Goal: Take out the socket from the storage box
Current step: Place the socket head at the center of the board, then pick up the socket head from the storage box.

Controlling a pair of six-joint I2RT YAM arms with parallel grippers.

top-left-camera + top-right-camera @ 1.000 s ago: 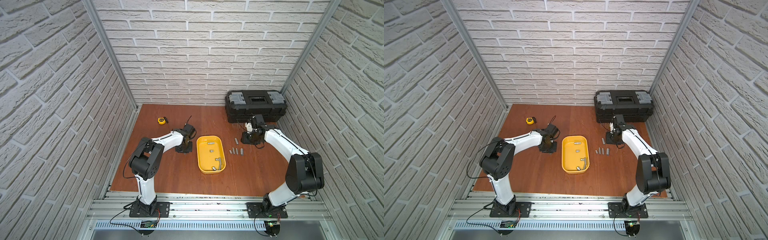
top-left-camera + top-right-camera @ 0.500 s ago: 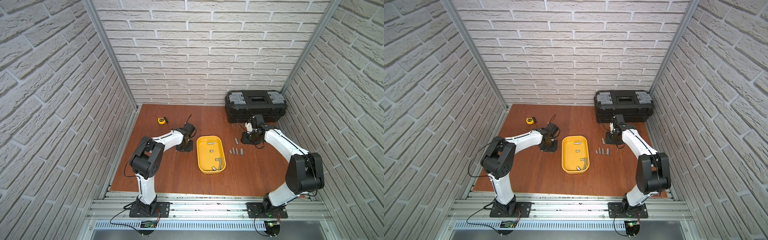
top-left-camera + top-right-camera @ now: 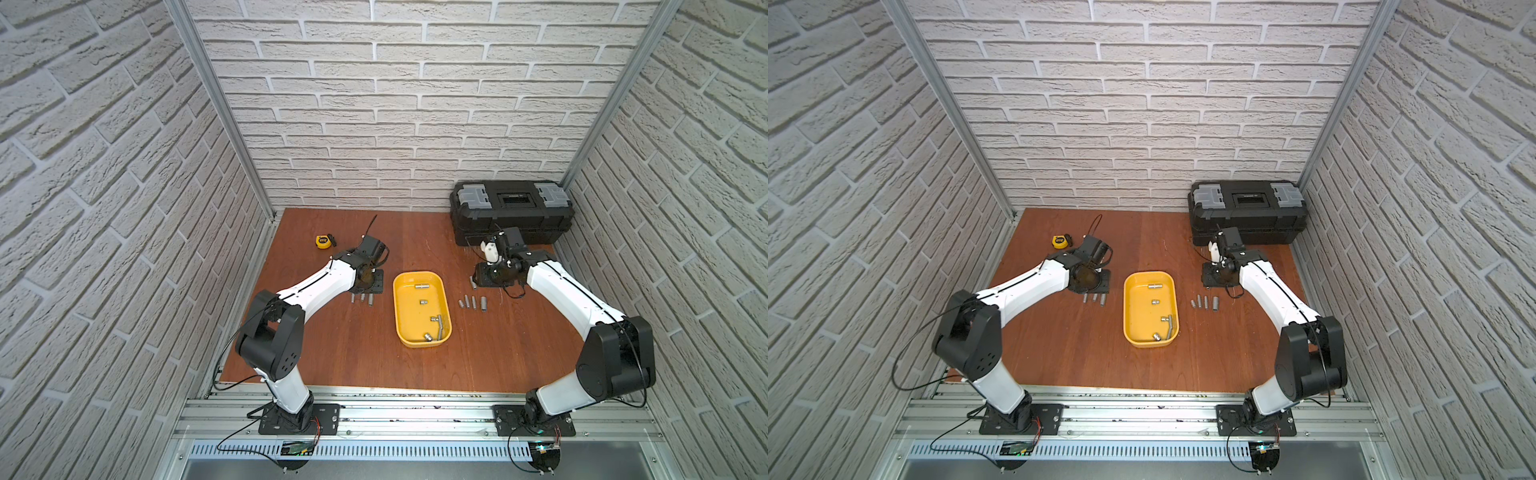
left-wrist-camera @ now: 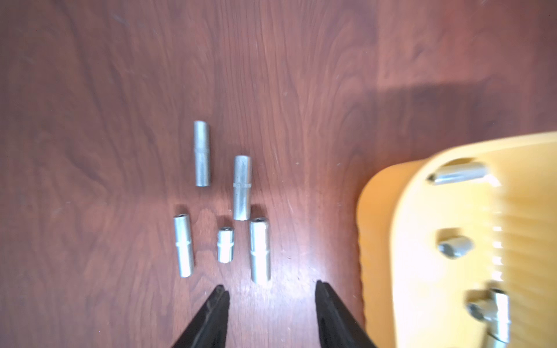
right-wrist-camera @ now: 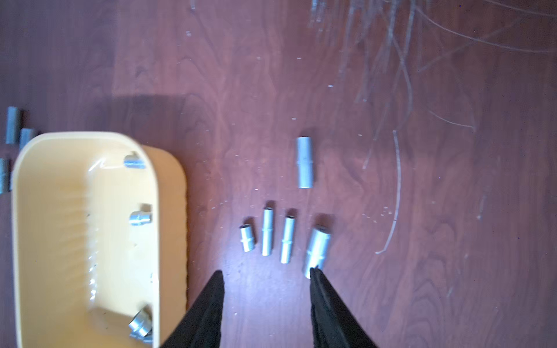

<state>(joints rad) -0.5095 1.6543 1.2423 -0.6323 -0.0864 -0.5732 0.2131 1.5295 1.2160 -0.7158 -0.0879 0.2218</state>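
Left gripper point(image 4: 271, 289): jaws apart, empty, just beside five loose sockets point(image 4: 259, 250) on the table point(image 4: 90, 90).
Right gripper point(image 5: 266, 271): jaws apart, empty; five more sockets point(image 5: 267, 232) near its tips.
Box point(image 3: 409, 320): on the table between both groups.
Boxed sockets point(image 3: 423, 302): three, with a bent bar point(image 3: 439, 328).
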